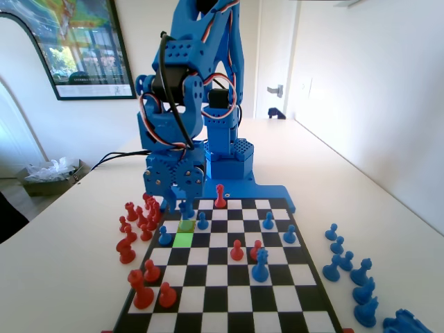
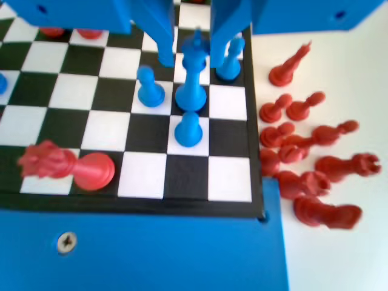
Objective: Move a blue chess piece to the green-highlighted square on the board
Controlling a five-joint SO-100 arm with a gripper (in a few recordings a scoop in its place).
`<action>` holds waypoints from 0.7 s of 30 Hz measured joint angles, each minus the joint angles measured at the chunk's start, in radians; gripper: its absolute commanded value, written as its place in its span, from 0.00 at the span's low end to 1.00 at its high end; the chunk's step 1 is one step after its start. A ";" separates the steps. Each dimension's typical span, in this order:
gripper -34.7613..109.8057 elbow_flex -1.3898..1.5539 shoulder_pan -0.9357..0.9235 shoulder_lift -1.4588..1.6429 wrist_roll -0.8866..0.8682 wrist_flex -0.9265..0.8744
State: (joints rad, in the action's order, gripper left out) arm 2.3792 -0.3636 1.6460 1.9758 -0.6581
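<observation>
**Jaws low over crowded blue pieces**

A red piece [image 2: 63, 167] stands at the wrist view's lower left on the board [image 2: 182, 203]. The blue chess piece [image 2: 188, 128] stands mid-frame, just below a taller blue piece [image 2: 192, 76] standing between the jaws [image 2: 191, 57], which hang apart. Red pieces [image 2: 309, 157] litter the bench right. In the fixed view, the green-highlighted square [image 1: 183, 240] lies left of centre.
</observation>
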 measured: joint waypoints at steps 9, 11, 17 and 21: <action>0.31 0.018 0.003 0.000 0.009 0.021; 0.31 0.018 -0.005 0.000 0.012 0.021; 0.31 0.031 -0.012 0.000 0.028 0.025; 0.31 0.037 -0.012 0.000 0.028 0.021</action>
State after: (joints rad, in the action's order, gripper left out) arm 2.4160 -0.3758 1.6460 2.0034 -0.6366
